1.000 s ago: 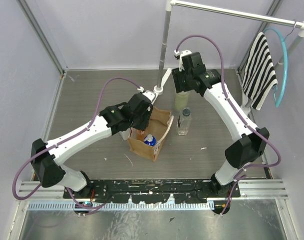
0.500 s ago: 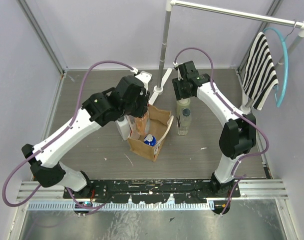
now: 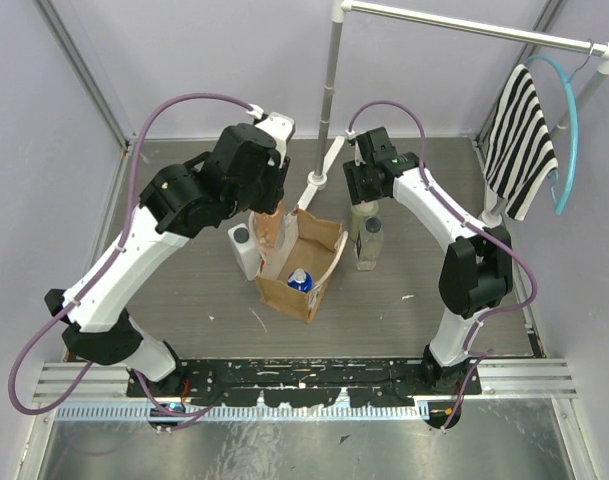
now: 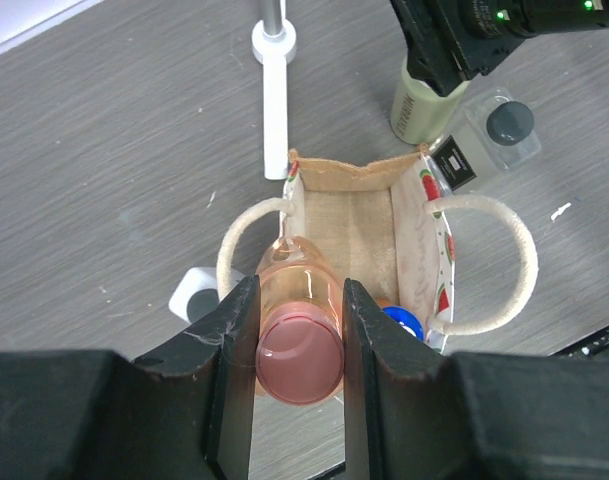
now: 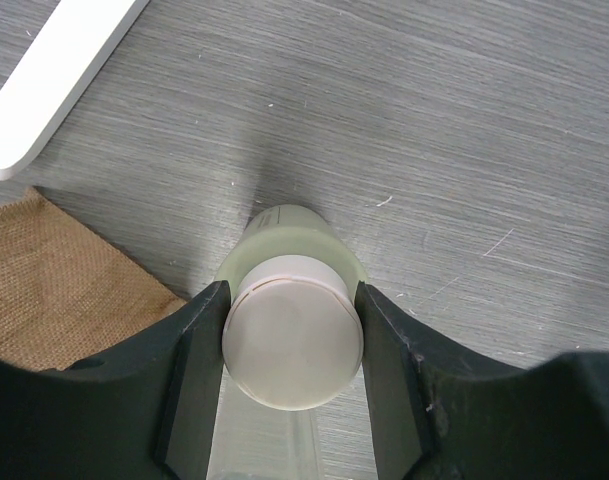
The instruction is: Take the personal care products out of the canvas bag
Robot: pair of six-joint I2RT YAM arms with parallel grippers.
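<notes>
My left gripper (image 4: 299, 352) is shut on the slim peach-orange bottle (image 4: 300, 330) by its pink cap, and the bottle hangs over the open canvas bag (image 4: 349, 176). In the top view this bottle (image 3: 271, 232) sits at the bag's (image 3: 319, 285) back-left corner. A blue-capped bottle (image 3: 300, 279) is still inside the bag. The white squarish bottle (image 3: 242, 245) stands left of the bag. My right gripper (image 5: 292, 335) is shut on the cream bottle (image 5: 289, 345) at its beige cap, upright behind the bag, beside the clear grey-capped bottle (image 3: 371, 240).
A metal rack pole with a white foot (image 3: 320, 170) stands just behind the bag. A striped cloth (image 3: 519, 140) and a teal hanger (image 3: 567, 130) hang from the rail at the back right. The cage walls close in the table on three sides.
My left arm has risen and drawn the peach-orange bottle up from the bag. The right arm's elbow has swung in, while its gripper has stayed on the cream bottle.
</notes>
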